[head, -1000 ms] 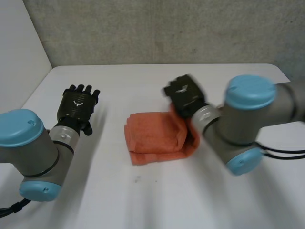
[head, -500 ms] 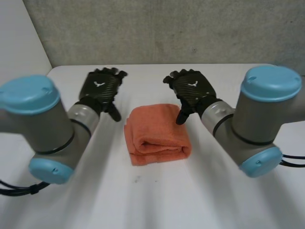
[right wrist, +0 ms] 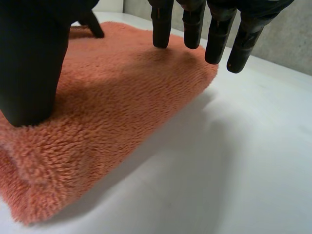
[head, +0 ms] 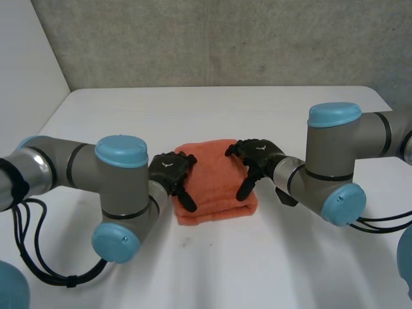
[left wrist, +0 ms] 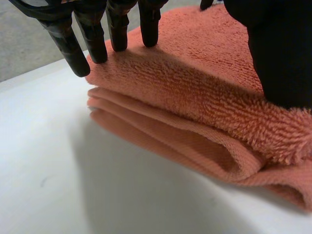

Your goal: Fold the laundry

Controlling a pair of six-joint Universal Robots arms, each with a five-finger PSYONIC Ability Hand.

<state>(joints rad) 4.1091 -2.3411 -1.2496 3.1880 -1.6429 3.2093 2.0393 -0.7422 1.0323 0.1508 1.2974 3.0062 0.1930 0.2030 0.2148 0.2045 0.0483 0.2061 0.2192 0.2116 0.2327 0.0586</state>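
— Under those black fingers (left wrist: 95, 44), what's lying on the table (head: 212, 270)?
— A folded orange towel (head: 215, 183). The left hand (head: 168, 170) and right hand (head: 259, 154) each press straight, uncurled fingers onto its top, gripping nothing.

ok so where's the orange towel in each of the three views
Head view: the orange towel lies folded mid-table, the left hand on one side edge, the right hand on the other.
Left wrist view: the orange towel sits under the left hand's fingers, layered edge towards the camera.
Right wrist view: the orange towel sits under the right hand's fingers.
Shared landmark: the white table.
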